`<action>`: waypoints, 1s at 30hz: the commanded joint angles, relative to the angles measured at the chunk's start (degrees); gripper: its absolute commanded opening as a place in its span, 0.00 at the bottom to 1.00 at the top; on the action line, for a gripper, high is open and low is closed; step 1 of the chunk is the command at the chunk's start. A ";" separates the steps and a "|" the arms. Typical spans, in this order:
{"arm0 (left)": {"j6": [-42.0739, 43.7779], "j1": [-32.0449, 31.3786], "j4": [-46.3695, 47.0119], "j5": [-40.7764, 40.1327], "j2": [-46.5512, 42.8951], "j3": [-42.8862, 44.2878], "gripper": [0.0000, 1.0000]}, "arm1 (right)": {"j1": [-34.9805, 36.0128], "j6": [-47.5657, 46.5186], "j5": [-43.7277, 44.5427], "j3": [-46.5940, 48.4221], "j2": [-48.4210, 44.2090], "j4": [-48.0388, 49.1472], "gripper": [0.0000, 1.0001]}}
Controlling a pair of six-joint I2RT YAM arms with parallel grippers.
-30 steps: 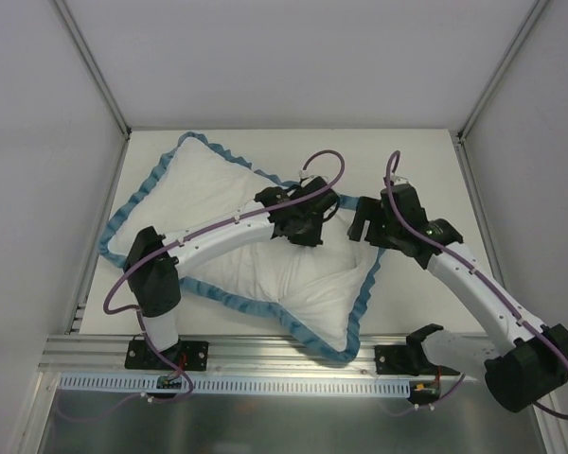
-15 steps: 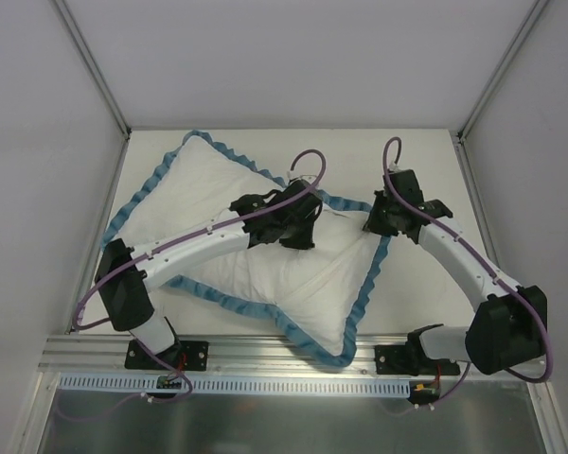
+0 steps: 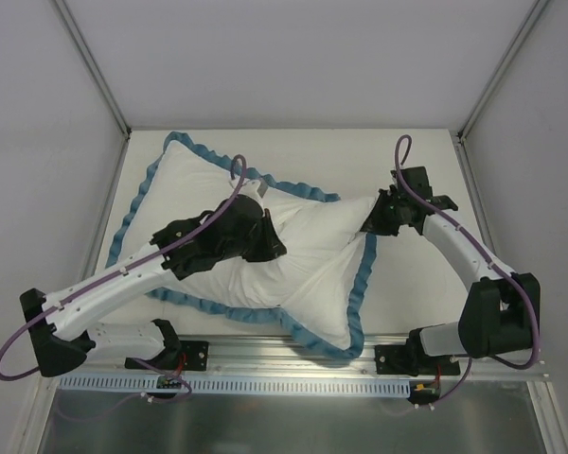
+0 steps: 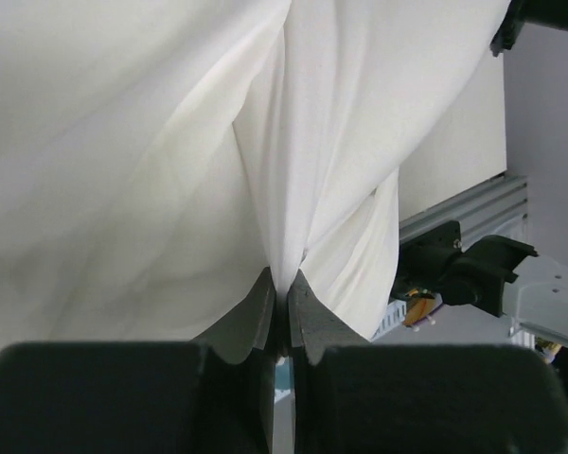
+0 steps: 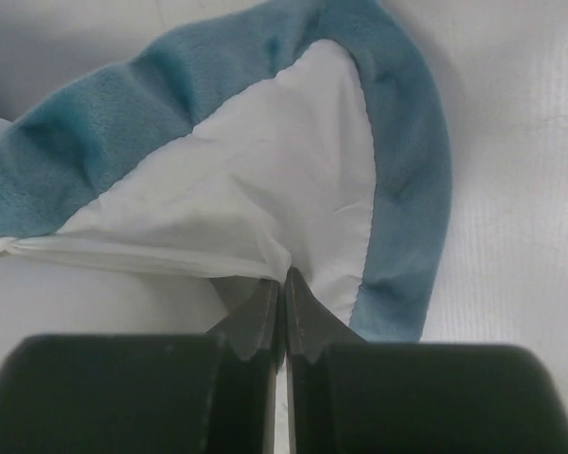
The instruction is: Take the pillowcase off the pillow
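**Corner pinned, middle pinched: the cover is stretched between your two hands**

The pillowcase (image 3: 312,274) lies across the middle of the worktop (image 3: 417,161), white side up, with its teal frill (image 3: 358,284) running round the edge. It looks plump all over, so I judge the pillow is still inside. No bare part of the pillow can be made out for certain.

Your right hand (image 5: 282,284) is at the cover's far right corner, clenched on the white cloth just inside the frill. A grip there takes only thin fabric and no stuffing, which makes it a good anchor.

Your left hand (image 4: 284,284) reaches over from the near left and is clamped on a raised fold of white cloth near the middle of the cover. From the overhead view a taut ridge runs from that fold to the right hand. This suggests both hands hold the same sheet, the pillowcase's upper face. Whether the left pinch has also caught the pillow underneath cannot be told.

With the hands set apart like this, the cloth is under tension and lifted off the filling. If an opening lies along that ridge, the pull should gape it. If the pillow is caught too, the cover will only drag it along.
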 commanded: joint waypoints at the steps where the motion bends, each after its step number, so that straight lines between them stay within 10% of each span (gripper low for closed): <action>1: -2.77 -0.49 -9.20 -1.37 -9.14 -0.09 0.00 | -4.56 -1.53 8.41 1.46 2.47 7.19 0.01; 15: -2.16 10.29 -7.63 -1.39 -3.26 4.22 0.00 | 1.94 -0.04 2.60 -10.12 -3.58 11.59 0.01; 18: -0.93 14.35 -3.94 3.55 -0.36 4.65 0.00 | 1.77 -1.70 5.49 -9.36 -7.63 6.59 0.32; 19: 0.46 14.54 -3.50 3.99 1.30 5.96 0.00 | 1.85 -3.01 6.11 -8.74 -10.16 3.80 0.55; 22: 2.84 14.46 -3.49 7.59 3.94 8.52 0.00 | 1.76 -4.52 9.27 -5.85 -14.13 -0.44 0.76; 30: 10.67 4.10 -6.56 -0.91 12.99 20.99 0.00 | -1.30 -5.22 15.17 -5.92 -27.48 -11.25 0.83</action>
